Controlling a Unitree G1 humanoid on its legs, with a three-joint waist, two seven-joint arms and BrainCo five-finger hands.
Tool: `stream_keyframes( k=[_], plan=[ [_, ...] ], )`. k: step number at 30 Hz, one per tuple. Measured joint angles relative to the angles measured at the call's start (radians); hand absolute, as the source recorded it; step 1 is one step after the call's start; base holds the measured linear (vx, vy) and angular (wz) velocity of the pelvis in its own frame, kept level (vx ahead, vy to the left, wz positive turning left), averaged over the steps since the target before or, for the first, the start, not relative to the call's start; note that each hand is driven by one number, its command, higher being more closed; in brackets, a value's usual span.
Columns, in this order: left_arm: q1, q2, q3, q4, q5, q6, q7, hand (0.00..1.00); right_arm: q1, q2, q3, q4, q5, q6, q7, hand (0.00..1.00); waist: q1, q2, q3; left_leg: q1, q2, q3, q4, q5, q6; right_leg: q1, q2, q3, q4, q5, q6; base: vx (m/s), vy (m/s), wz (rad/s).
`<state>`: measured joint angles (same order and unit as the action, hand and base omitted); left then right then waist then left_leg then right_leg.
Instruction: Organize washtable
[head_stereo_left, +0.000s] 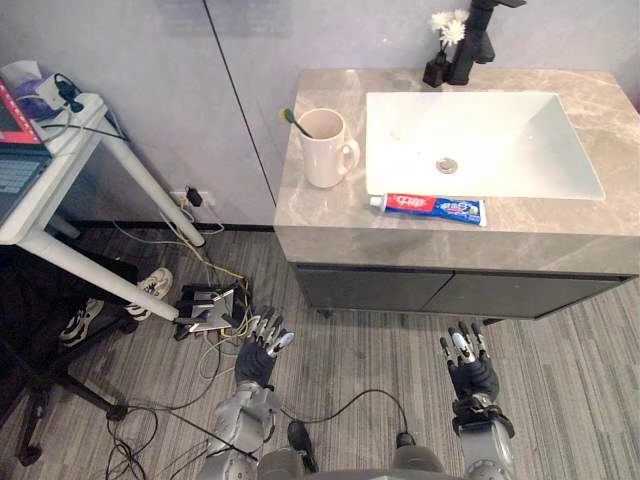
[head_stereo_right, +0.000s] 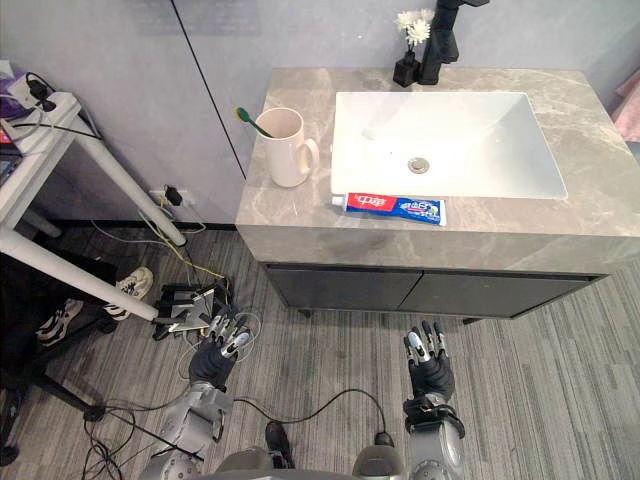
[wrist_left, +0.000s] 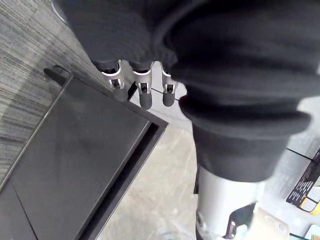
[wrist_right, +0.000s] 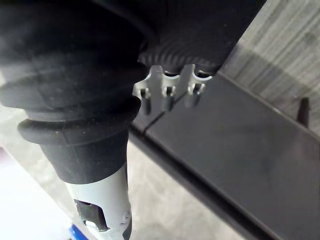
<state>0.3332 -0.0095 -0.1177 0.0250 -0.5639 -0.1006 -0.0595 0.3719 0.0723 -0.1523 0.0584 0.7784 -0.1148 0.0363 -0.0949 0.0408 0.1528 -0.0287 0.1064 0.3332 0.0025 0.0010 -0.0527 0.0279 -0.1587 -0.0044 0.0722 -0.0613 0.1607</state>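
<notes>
Both hands are held low over the grey floor in front of the dark cabinet (head_stereo_left: 450, 293). The left hand (head_stereo_left: 258, 355) is seen with fingers straight and spread, nothing held. The right hand (head_stereo_left: 470, 372) is likewise extended, empty. On the marbled countertop (head_stereo_left: 330, 215) a cream mug (head_stereo_left: 325, 150) is stood left of the white sink (head_stereo_left: 520, 150), with a green toothbrush (head_stereo_left: 297, 122) leaned inside. A toothpaste tube (head_stereo_left: 430, 207) is laid flat just beside the sink's front rim. A black faucet (head_stereo_left: 478, 35) and a small flower vase (head_stereo_left: 440, 58) are placed behind the sink.
</notes>
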Motion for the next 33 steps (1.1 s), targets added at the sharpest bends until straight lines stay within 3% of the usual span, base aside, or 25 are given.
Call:
stream_keyframes(
  k=[5, 9, 13, 16, 17, 19, 25, 30, 33],
  plan=[
    [-0.007, 0.020, -0.022, 0.056, 0.026, -0.025, -0.001, 0.00, 0.004, -0.002, -0.031, 0.084, -0.104, -0.034, -0.017, 0.00, 0.000, 0.001, -0.011, 0.023, -0.008, 0.015, -0.042, 0.023, 0.006, -0.002, 0.000, -0.007, -0.007, 0.020, -0.023, 0.00, 0.010, -0.05],
    [-0.004, 0.034, -0.033, 0.167, 0.027, -0.027, 0.001, 0.00, -0.006, -0.002, -0.037, 0.205, -0.204, -0.033, -0.057, 0.00, 0.003, 0.007, -0.019, 0.035, -0.007, 0.025, -0.076, 0.047, 0.006, -0.016, 0.008, -0.018, -0.009, 0.032, -0.040, -0.03, -0.015, -0.08],
    [-0.002, 0.035, -0.039, 0.223, 0.027, -0.026, -0.001, 0.00, -0.016, -0.003, -0.035, 0.235, -0.212, -0.033, -0.055, 0.00, 0.002, 0.010, -0.022, 0.042, -0.011, 0.041, -0.095, 0.069, 0.005, -0.030, 0.013, -0.015, -0.010, 0.031, -0.041, -0.09, -0.021, -0.18],
    [0.000, 0.037, -0.041, 0.246, 0.029, -0.026, -0.004, 0.00, -0.019, -0.003, -0.032, 0.242, -0.223, -0.033, -0.051, 0.00, 0.004, 0.003, -0.030, 0.041, -0.015, 0.057, -0.104, 0.077, 0.002, -0.033, 0.010, -0.016, -0.029, 0.012, -0.066, -0.12, -0.029, -0.18],
    [-0.005, 0.062, -0.050, 0.282, 0.058, -0.027, -0.003, 0.00, -0.071, -0.019, -0.027, 0.349, -0.242, -0.031, -0.053, 0.00, 0.001, -0.016, -0.076, 0.041, 0.014, -0.001, -0.105, 0.083, -0.023, -0.008, 0.044, -0.023, -0.045, -0.021, -0.047, -0.05, -0.007, -0.06],
    [-0.005, 0.062, -0.050, 0.282, 0.058, -0.027, -0.003, 0.00, -0.071, -0.020, -0.027, 0.349, -0.242, -0.031, -0.053, 0.00, 0.001, -0.014, -0.076, 0.043, 0.017, -0.001, -0.105, 0.083, -0.023, -0.009, 0.046, -0.023, -0.045, -0.015, -0.063, -0.04, 0.006, -0.01],
    [-0.004, 0.062, -0.040, 0.282, 0.065, -0.027, -0.001, 0.00, -0.060, -0.021, -0.024, 0.349, -0.242, -0.031, -0.053, 0.00, 0.010, -0.016, -0.076, 0.045, 0.017, -0.019, -0.105, 0.084, -0.023, 0.009, 0.043, -0.051, -0.064, -0.007, -0.049, -0.07, 0.009, 0.08],
    [-0.003, 0.059, -0.020, 0.280, 0.070, -0.027, 0.026, 0.00, -0.051, -0.027, -0.035, 0.348, -0.242, -0.025, -0.055, 0.00, 0.057, -0.024, -0.072, 0.076, 0.035, -0.009, -0.101, 0.086, -0.027, 0.058, 0.047, -0.086, -0.096, 0.004, -0.030, -0.03, -0.013, 0.03],
    [-0.003, 0.040, 0.032, 0.274, 0.083, -0.026, 0.046, 0.00, -0.072, -0.037, -0.096, 0.326, -0.264, -0.002, -0.059, 0.00, 0.069, -0.031, -0.073, 0.077, 0.049, 0.004, -0.098, 0.091, -0.034, 0.059, 0.052, -0.128, -0.111, 0.014, -0.009, -0.01, -0.041, -0.15]
  ],
)
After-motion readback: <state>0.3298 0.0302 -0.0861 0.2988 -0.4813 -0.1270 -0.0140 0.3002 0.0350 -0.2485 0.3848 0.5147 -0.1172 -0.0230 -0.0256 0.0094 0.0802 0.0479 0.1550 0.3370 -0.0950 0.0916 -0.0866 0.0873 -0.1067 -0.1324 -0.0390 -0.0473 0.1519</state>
